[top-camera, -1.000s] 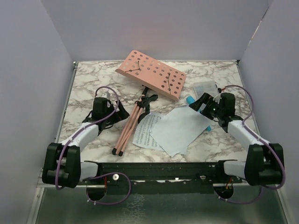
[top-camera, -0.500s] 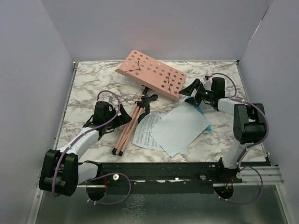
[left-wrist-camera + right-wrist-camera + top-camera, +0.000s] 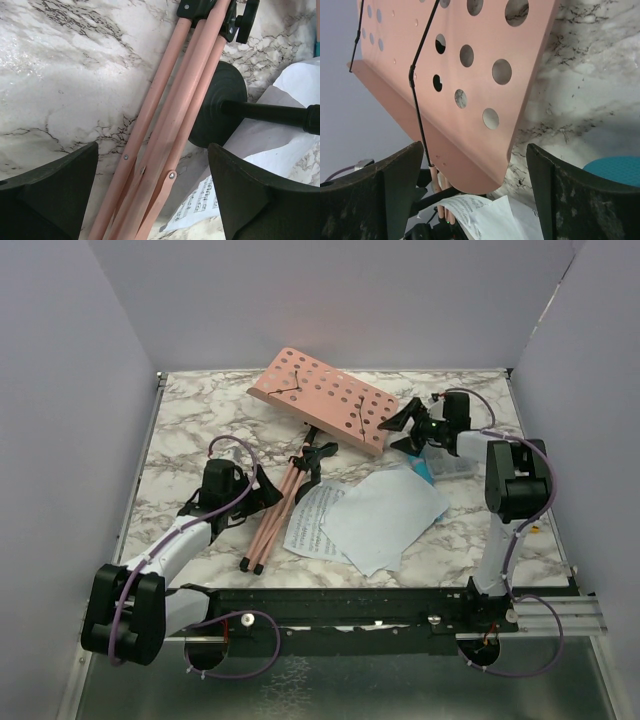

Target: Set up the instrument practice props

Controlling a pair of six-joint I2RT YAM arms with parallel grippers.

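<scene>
The pink music stand lies collapsed: its hole-dotted desk [image 3: 322, 397] rests at the back and its folded legs [image 3: 273, 508] point toward me. Two white sheet-music pages [image 3: 385, 520] lie overlapping at centre right. The blue toy microphone [image 3: 424, 469] lies beside them, partly hidden. The black mic stand [image 3: 220, 107] lies on its side against the legs and page. My left gripper [image 3: 262, 490] is open, its jaws on either side of the folded legs [image 3: 165, 125] without touching them. My right gripper [image 3: 404, 426] is open at the desk's right edge [image 3: 470, 75], with the microphone's head [image 3: 615, 170] to its right.
A clear plastic box [image 3: 458, 462] sits by the right arm's forearm. Grey walls enclose the marble table [image 3: 190, 415] on three sides. The arms' black mounting rail [image 3: 340, 605] runs along the near edge.
My right arm has swung back and left, from over the microphone to the stand desk's right edge. My left gripper has edged right toward the folded legs.
</scene>
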